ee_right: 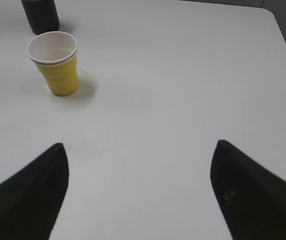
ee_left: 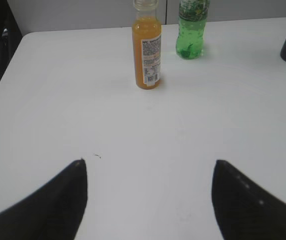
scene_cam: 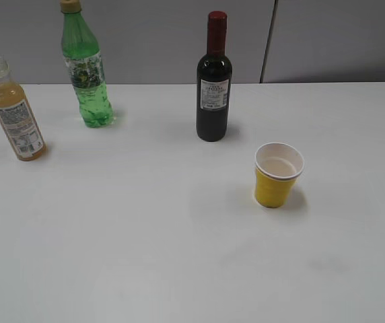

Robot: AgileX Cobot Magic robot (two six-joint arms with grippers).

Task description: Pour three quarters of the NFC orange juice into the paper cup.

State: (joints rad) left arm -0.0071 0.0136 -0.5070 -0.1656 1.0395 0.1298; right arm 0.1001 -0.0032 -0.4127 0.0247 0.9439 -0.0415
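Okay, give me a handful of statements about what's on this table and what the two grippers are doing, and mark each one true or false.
1. The NFC orange juice has no cap on. True.
2. The paper cup lies on its side. False: it stands upright, mouth up.
3. The left gripper is shut on the juice bottle. False: it is open and holds nothing; the bottle stands farther up the table.
4. The wine bottle stands between the green bottle and the cup in the exterior view. True.
5. The right gripper is open, with the cup ahead of it to the left in its wrist view. True.
6. The cup is brimful of juice. False: no orange liquid shows inside.
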